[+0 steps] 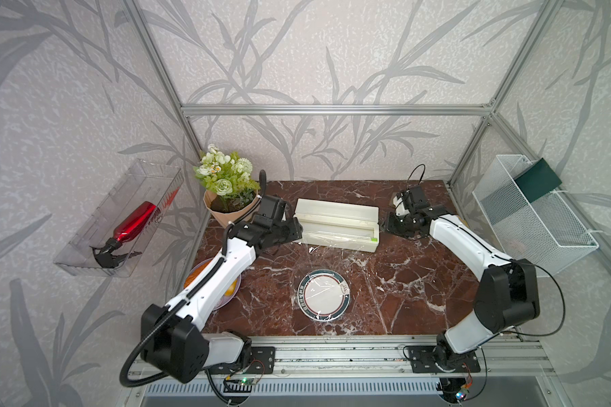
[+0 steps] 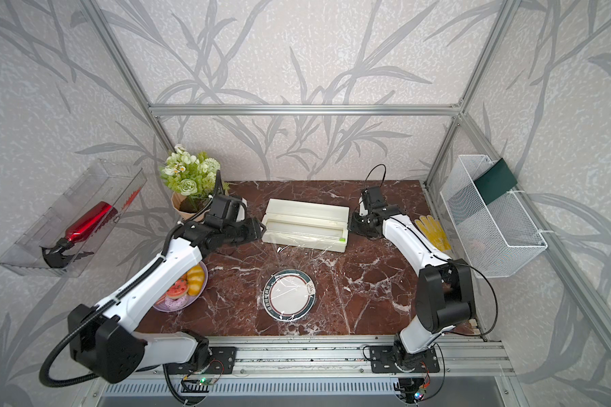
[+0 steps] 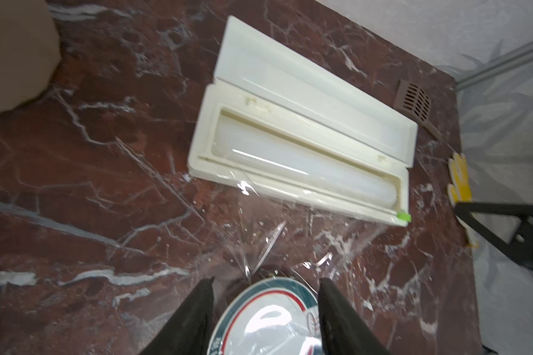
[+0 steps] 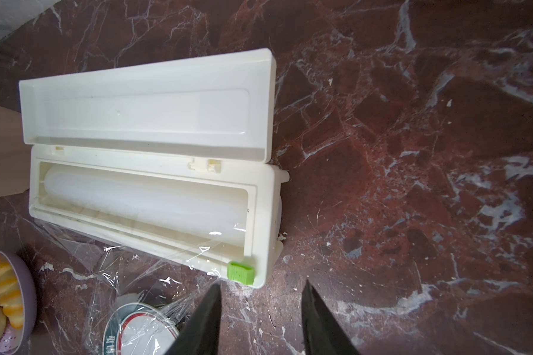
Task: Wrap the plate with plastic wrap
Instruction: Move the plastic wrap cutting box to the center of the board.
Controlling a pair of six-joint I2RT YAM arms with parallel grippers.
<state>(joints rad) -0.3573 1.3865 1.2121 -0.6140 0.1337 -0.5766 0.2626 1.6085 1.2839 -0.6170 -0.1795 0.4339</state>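
Plastic wrap (image 4: 126, 267), thin, limp, clingy and likely easy to tear, runs from the dispenser box (image 1: 336, 215) over the plate (image 1: 324, 295), between my two grippers. Left gripper (image 3: 266, 281) and right gripper (image 4: 262, 285) are both part-open and empty. I'd pinch a corner, though its edges barely show.

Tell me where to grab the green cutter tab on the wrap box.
Likely best: pinch the green cutter tab from above, straddling the rail of the dispenser box. It stands proud at the rail end nearest the right gripper, and the plastic wrap leaves its top bare.
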